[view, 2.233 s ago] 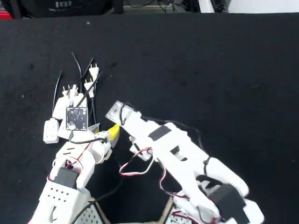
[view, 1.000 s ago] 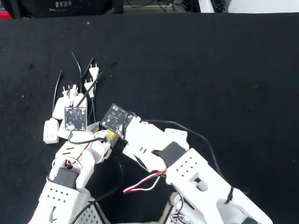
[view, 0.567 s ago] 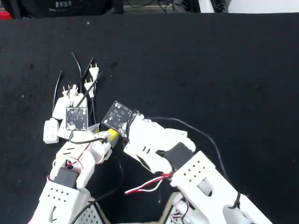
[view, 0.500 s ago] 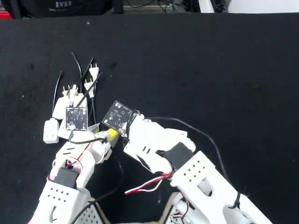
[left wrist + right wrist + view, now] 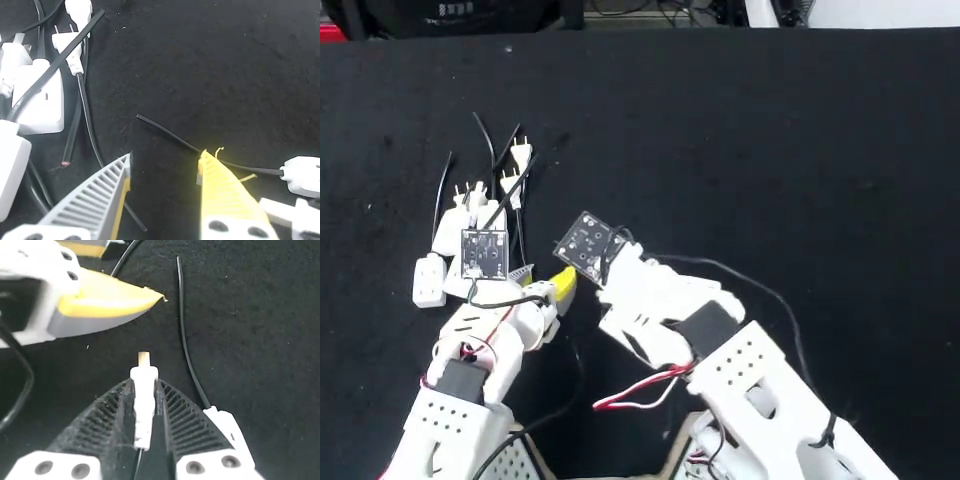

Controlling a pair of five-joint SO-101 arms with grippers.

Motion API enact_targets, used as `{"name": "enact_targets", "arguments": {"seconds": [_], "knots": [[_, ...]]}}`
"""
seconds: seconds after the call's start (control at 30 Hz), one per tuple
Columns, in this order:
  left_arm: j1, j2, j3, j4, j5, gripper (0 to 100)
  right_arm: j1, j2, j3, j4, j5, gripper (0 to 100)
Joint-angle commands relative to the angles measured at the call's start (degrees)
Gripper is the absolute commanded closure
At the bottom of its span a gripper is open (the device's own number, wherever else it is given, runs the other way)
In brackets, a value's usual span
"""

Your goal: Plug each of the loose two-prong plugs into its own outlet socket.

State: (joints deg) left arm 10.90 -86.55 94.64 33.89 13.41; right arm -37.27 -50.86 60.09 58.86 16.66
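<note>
My right gripper (image 5: 145,384) is shut on a white two-prong plug (image 5: 143,402), whose prongs stick out past the black fingertips. In the high view the right arm's wrist (image 5: 658,276) hovers left of centre, just right of my left gripper (image 5: 548,284). The left gripper (image 5: 165,157) stands open, with bare table between its grey and yellow fingers. White outlet sockets (image 5: 428,280) (image 5: 36,97) lie at the table's left, with loose white plugs (image 5: 520,152) (image 5: 70,42) and black cords beside them. A second plug (image 5: 224,421) (image 5: 301,175) lies by the right gripper.
The left gripper's yellow finger (image 5: 107,302) sits close in front of the held plug. Black cords (image 5: 485,140) cross over the sockets. The black table (image 5: 770,150) stretches wide to the right and back.
The right arm's wrist has risen a little, staying near the left gripper. The left arm has stayed still.
</note>
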Motion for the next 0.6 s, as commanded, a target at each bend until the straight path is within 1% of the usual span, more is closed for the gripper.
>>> {"name": "enact_targets", "arguments": {"seconds": [0.0,0.13,0.2,0.43,0.57], "knots": [[0.3,-0.6,-1.0,0.2,-0.1,78,-3.2,2.2,-1.9,-2.5,-0.6,98.8],[0.3,-0.6,-0.9,0.2,-0.1,78,-3.5,6.7,-2.3,-9.3,-0.7,98.8],[0.3,-0.6,-0.9,0.2,-0.1,78,-3.6,9.1,-3.1,-10.7,-0.7,98.8],[0.4,-0.6,-0.8,0.2,-0.1,78,-4.3,11.2,-11.6,-7.5,-0.7,98.8],[0.4,-0.6,-0.8,0.2,-0.1,78,-4.5,11.5,-12.8,-6.8,-0.7,98.8]]}}
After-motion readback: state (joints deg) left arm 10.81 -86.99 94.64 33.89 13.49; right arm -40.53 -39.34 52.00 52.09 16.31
